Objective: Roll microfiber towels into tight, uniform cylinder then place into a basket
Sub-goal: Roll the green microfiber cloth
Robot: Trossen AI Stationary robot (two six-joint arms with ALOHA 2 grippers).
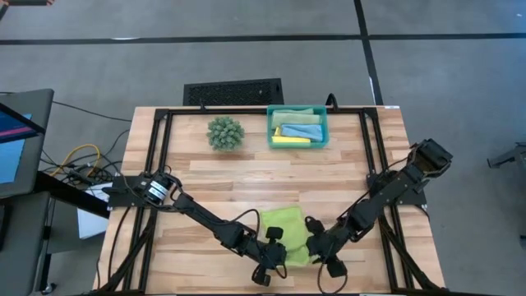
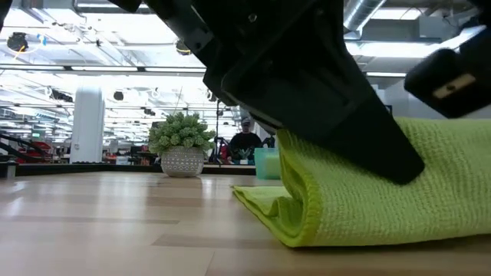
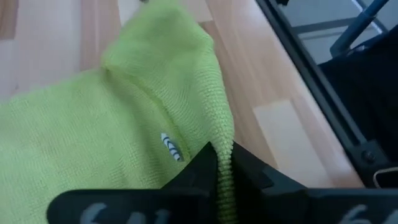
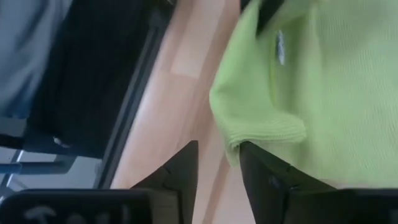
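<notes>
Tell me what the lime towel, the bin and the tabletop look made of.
Lime green towel: soft knit microfiber, looped matte pile with a stitched hem; the left gripper pinches that hem. Basket: looks like translucent teal plastic, thin smooth walls, other towels inside. Table: pale wood planks, visible grain and seams, slight sheen, likely sealed butcher block.

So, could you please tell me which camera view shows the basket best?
The high view: it looks straight down on the basket, showing its whole teal rim and the rolled towels inside. In the low view only a teal sliver shows beyond the lime towel. Neither wrist view shows it.
</notes>
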